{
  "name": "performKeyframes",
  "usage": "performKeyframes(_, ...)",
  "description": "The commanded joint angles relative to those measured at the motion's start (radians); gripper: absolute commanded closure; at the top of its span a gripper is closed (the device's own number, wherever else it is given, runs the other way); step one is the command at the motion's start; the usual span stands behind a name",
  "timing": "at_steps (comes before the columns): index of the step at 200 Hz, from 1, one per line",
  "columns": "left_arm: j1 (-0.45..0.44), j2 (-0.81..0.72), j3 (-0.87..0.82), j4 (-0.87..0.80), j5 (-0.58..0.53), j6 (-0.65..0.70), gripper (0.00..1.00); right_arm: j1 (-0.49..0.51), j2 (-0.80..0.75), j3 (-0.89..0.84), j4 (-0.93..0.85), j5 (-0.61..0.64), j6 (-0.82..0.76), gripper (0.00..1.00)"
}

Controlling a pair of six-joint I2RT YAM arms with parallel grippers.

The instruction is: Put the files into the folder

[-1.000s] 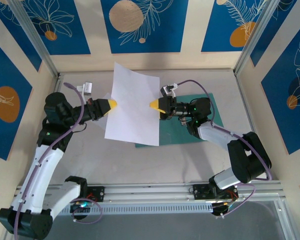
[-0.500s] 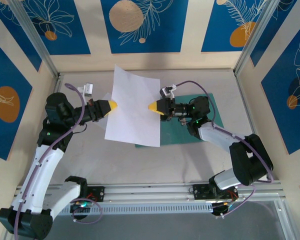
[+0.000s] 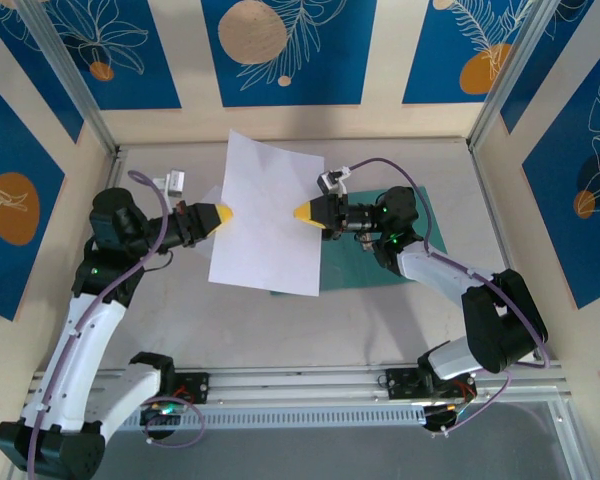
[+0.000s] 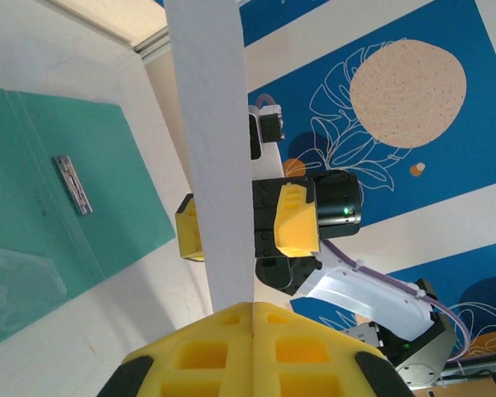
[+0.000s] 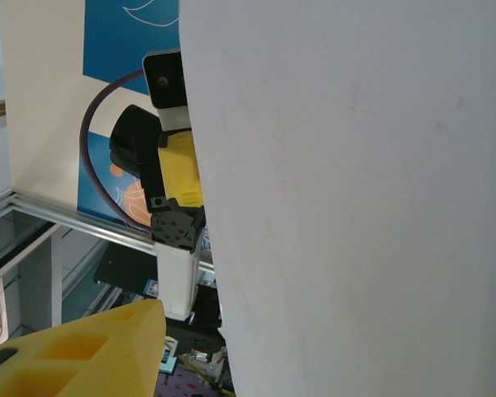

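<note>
Well left of the folder, the left gripper is kept clamped shut on the left edge of the white sheet, which is held aloft over the folder's left margin. Nearer the folder, the right gripper has been edged onto the sheet's right edge and narrowed. A gap is still seen, so a two-sided hold is judged imminent, not made.

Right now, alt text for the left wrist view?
Left hand shut on the near edge of a white sheet, seen edge-on running up the frame. Beyond, the open right hand straddles its far edge. Left, a teal folder lies open, clip showing.
</note>
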Motion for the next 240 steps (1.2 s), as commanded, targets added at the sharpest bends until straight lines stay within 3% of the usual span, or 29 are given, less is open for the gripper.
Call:
performKeyframes(1, -0.008, -0.018, 0.042, -0.028, -0.012, 0.027, 1.00, 0.005, -0.032, 0.025, -0.020, -0.011, -0.028, 0.42)
performKeyframes(240, 0.039, 0.011, 0.008, 0.031, -0.005, 0.008, 1.00, -0.011, -0.014, -0.007, -0.013, 0.016, -0.034, 0.50)
